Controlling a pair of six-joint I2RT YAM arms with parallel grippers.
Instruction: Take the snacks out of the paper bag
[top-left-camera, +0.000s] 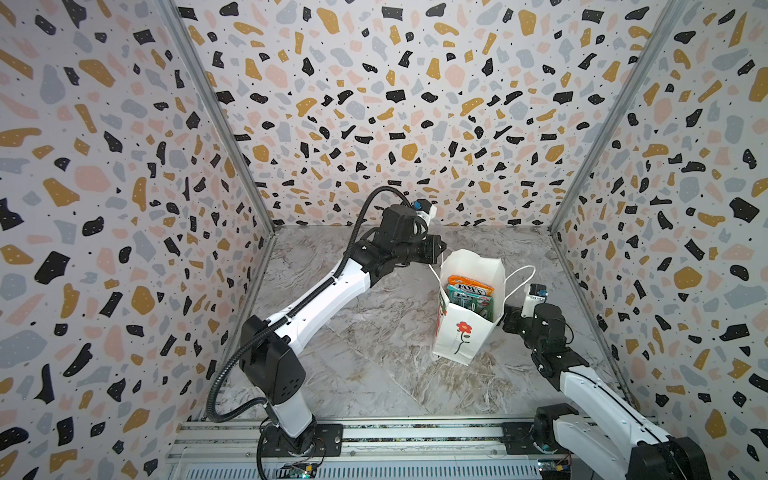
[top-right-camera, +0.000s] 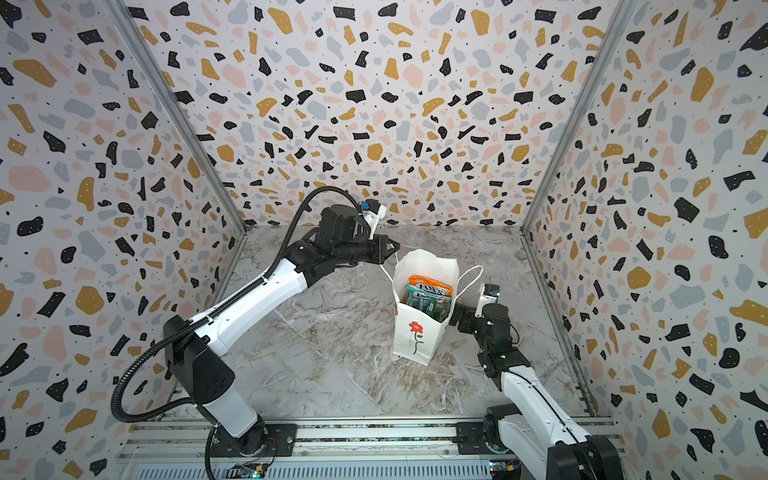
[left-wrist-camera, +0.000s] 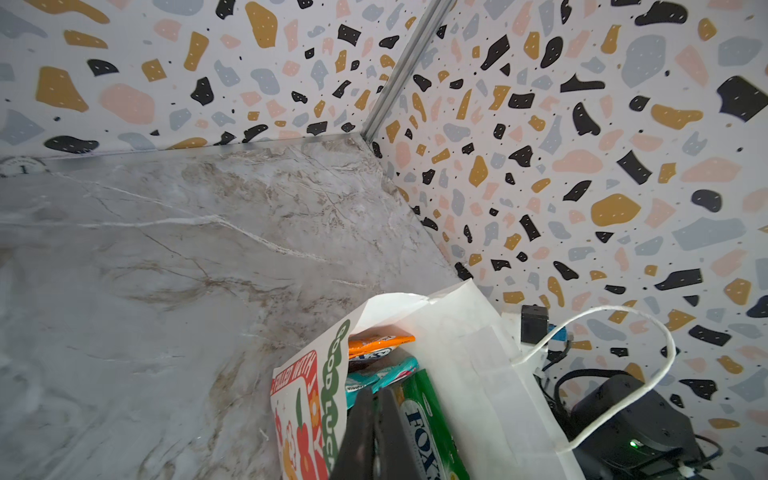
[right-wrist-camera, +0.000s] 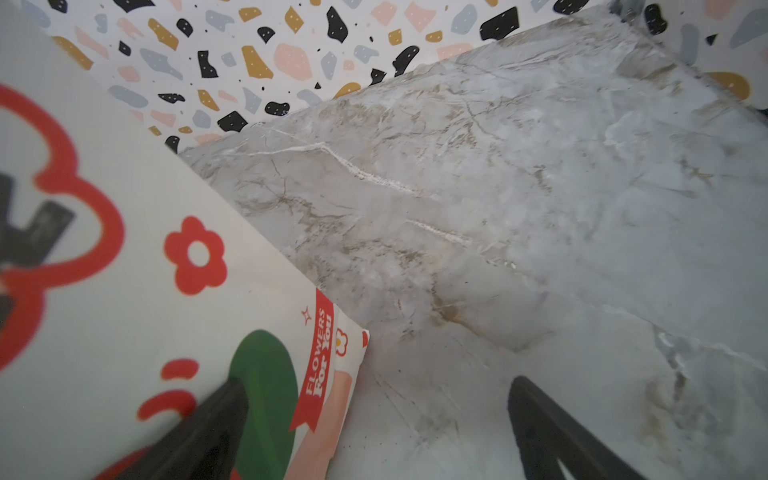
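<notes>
left gripper (left-wrist-camera: 377, 395): fingers pressed together at paper bag (left-wrist-camera: 457, 353) rim, lower centre; item pinched unclear. right gripper (right-wrist-camera: 376, 384): spread beside bag wall. snacks (top-left-camera: 470, 293): inside bag, centre-right. step, judged: steadying bag. next: reach in, extract snacks.

Paper bag (top-left-camera: 461, 336): white, white cord handles. Red flower on a green stem on the face toward 6 o'clock in both top views; side panel has red and green lettering blocks.
Snacks: orange packet (top-left-camera: 469, 281) at 12 o'clock, teal packet (top-left-camera: 452, 292) in the middle, green packet (top-left-camera: 473, 309) at 6 with a white oval and dark-blue FOX'S.
Surface (top-left-camera: 365, 374): grey-white marble, brown veins.
Walls (top-left-camera: 374, 83): white terrazzo, with black, mustard, pink and grey-blue blobs.
Left tool (left-wrist-camera: 376, 401) and right tool (right-wrist-camera: 376, 386): black.
</notes>
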